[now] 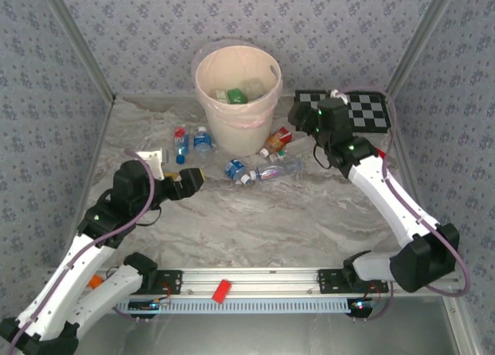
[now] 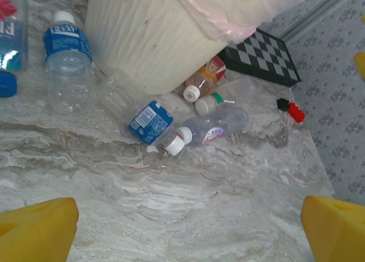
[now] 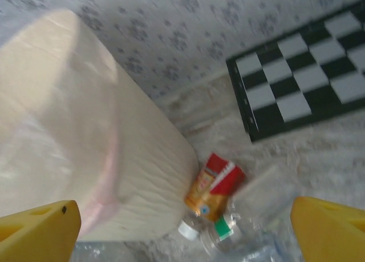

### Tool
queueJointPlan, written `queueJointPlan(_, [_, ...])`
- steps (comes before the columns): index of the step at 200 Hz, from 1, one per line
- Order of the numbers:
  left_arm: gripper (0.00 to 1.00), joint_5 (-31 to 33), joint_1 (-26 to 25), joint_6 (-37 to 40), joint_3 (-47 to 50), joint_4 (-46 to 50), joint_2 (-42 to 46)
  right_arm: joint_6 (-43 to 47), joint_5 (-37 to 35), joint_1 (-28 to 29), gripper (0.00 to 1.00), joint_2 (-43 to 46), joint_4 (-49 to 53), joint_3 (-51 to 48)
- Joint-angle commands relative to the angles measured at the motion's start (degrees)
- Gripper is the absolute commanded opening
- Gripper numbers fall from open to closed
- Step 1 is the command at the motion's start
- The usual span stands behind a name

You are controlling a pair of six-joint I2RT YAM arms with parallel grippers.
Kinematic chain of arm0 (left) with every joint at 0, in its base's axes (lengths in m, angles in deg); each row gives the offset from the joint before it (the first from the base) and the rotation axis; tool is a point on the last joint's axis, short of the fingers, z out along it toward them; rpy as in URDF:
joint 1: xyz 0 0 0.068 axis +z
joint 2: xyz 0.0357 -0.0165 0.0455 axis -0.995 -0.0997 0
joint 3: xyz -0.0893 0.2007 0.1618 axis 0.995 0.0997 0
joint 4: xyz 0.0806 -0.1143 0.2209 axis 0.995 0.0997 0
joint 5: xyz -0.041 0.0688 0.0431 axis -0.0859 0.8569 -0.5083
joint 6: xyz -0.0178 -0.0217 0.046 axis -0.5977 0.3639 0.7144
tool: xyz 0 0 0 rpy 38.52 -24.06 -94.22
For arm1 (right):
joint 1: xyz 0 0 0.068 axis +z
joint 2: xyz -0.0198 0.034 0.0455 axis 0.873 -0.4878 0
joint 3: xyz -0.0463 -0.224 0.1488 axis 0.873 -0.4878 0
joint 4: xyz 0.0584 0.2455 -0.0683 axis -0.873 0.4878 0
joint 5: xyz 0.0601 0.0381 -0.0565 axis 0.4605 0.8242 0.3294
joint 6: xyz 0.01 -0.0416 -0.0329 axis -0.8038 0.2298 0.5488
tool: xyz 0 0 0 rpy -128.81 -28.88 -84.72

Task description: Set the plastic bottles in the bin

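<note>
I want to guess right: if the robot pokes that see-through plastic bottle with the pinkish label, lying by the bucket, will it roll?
Probably: the clear plastic bottle with the pinkish label lies on its side on the smooth marbled table, so it may roll. It looks empty, so likely light and easy to squash.

The top external camera is looking down from above the near edge over the whole table [image 1: 255, 223]. The left wrist camera is facing the bin [image 2: 148, 39] from mid-table; the right wrist camera is sitting close beside it. Both are showing the orange bottle [image 3: 212, 189] at its foot.
</note>
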Motion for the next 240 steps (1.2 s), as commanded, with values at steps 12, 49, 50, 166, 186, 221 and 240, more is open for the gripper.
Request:
queueJointPlan(12, [1.0, -0.1, -3.8, 0.4, -2.8, -2.8, -3.8, -10.7, 8.2, -2.7, 0.93, 2.4, -4.2, -9.3])
queueJointPlan(49, [1.0, 3.4, -8.9, 1.8, -5.1, -2.6, -7.9, -18.4, 12.5, -4.4, 0.91, 0.0, -6.1, -15.3])
queueJointPlan(50, [1.0, 3.4, -9.0, 1.8, -5.2, -2.6, -7.9, -18.5, 12.6, -4.4, 0.91, -0.2, -6.1, -15.4])
queueJointPlan(166, [1.0, 5.6, -11.9, 2.5, -4.7, -4.0, -9.6, -35.7, 28.3, -5.5, 0.77, -17.6, -13.1, -17.0])
queueJointPlan(186, [1.0, 5.6, -11.8, 2.8, -4.9, -3.8, -9.5, -37.0, 28.8, -5.6, 0.75, -20.2, -14.2, -16.3])
queueJointPlan(221, [1.0, 5.8, -11.8, 2.9, -4.2, -3.3, -8.2, -40.1, 31.0, -5.4, 0.73, -25.0, -16.1, -15.3])
queueJointPlan(240, [1.0, 6.2, -11.9, 2.9, -3.6, -3.3, -7.4, -40.8, 31.6, -5.2, 0.73, -27.4, -15.9, -14.3])
